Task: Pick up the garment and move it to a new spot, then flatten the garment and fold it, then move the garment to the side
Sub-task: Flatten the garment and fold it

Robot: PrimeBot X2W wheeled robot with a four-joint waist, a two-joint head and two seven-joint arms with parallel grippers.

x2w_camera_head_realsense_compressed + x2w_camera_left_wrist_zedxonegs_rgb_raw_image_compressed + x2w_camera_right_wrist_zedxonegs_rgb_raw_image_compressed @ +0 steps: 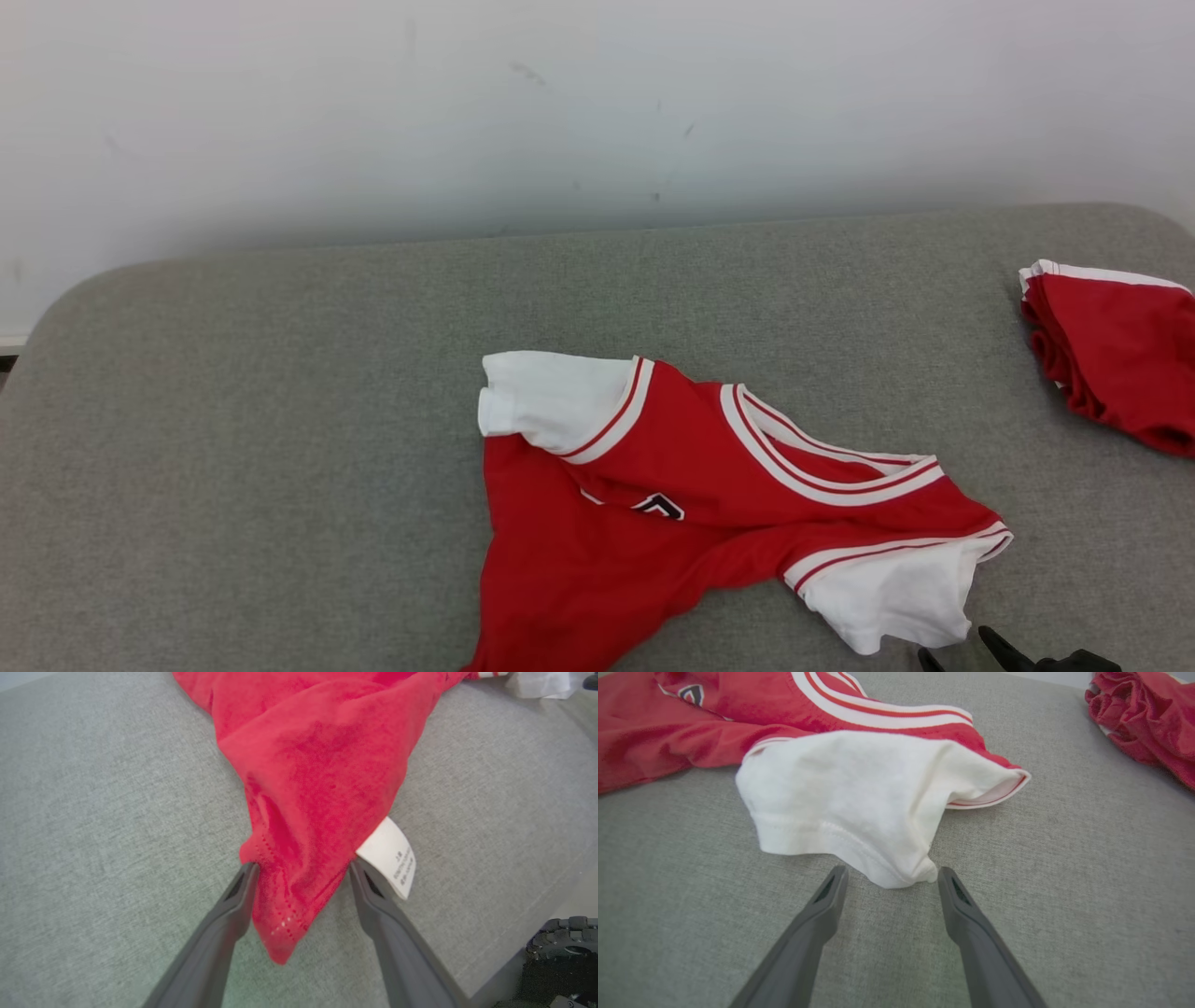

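Both released wide, the left gripper [301, 865] straddles the hem [285, 914] of the crumpled red-and-white fabric jersey [579, 560], the right gripper [889, 872] faces its sleeve [859, 798], seemingly ready to lift it.

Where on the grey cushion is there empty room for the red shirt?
The widest bare patch is the left side of the grey cushion, from the red shirt out to the rounded edge. A bare strip also runs behind the shirt, up to the white wall. The right is tighter: only a gap separates it from the bunched red garment.
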